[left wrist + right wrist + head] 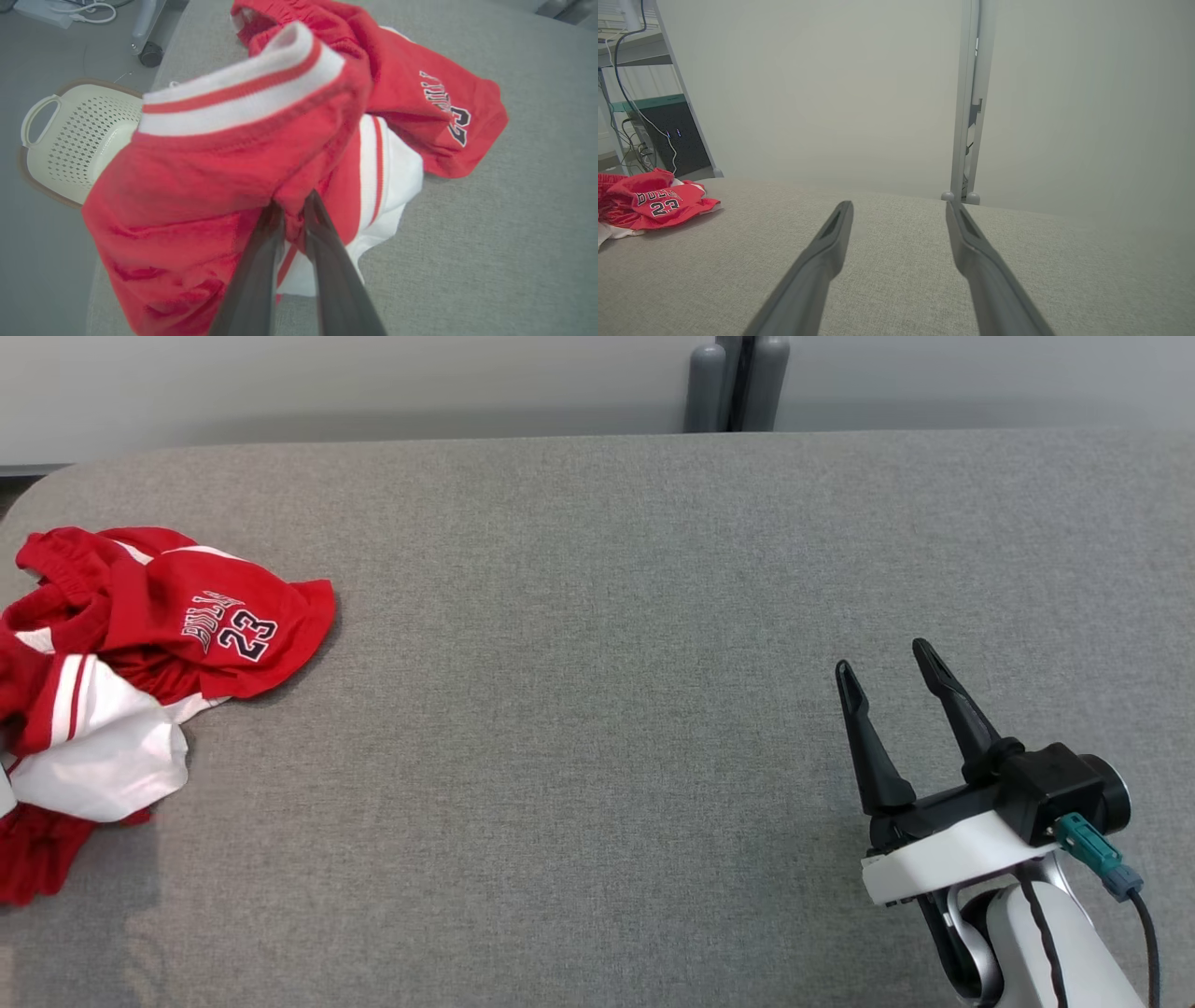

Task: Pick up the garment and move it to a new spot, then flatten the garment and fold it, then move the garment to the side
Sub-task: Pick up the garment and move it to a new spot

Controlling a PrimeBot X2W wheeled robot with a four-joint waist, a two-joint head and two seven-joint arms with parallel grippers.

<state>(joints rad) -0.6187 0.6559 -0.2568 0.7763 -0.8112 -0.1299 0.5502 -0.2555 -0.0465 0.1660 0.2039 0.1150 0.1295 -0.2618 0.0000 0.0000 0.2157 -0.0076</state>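
Grey table (597,663): left end effector (293,205) is clamping the garment (233,607) at 9 o'clock, right end effector (882,658) idling apart, looks like pickup's going, needing a lift next.

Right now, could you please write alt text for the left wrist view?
The left tool pinches a fold of the crumpled red and white garment on the grey table. A pale perforated basket sits beyond the table's edge, at left.
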